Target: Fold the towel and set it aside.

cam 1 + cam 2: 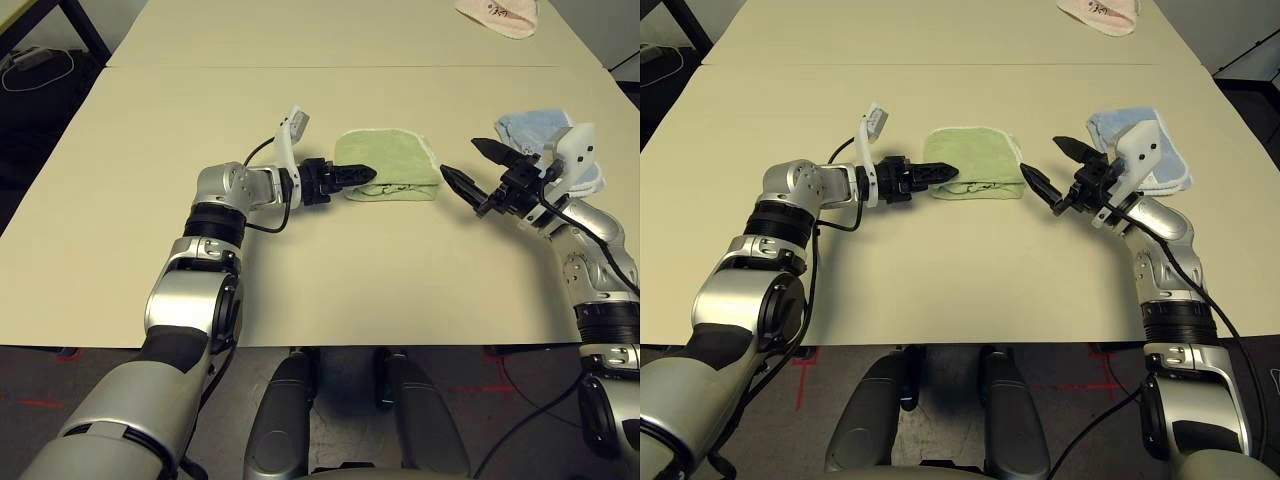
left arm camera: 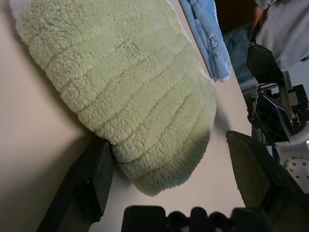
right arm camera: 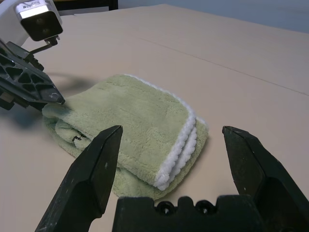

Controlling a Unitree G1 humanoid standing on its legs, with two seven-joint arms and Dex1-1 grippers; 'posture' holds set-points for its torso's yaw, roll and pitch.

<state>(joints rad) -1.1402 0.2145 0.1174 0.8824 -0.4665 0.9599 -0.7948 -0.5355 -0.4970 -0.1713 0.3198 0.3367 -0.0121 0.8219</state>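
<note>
The left gripper [image 1: 352, 179] is spread wide at the left end of the towel [image 1: 392, 160], its fingers straddling the folded edge without clamping it. The right gripper [image 1: 478, 167] is likewise spread wide and grasps nothing, just to the right of the towel and apart from it. The green towel lies folded at the middle of the table [image 1: 330, 280]. A blue towel [image 1: 1145, 145] lies behind the right gripper. A pink cloth [image 1: 500, 15] rests at the far edge.
</note>
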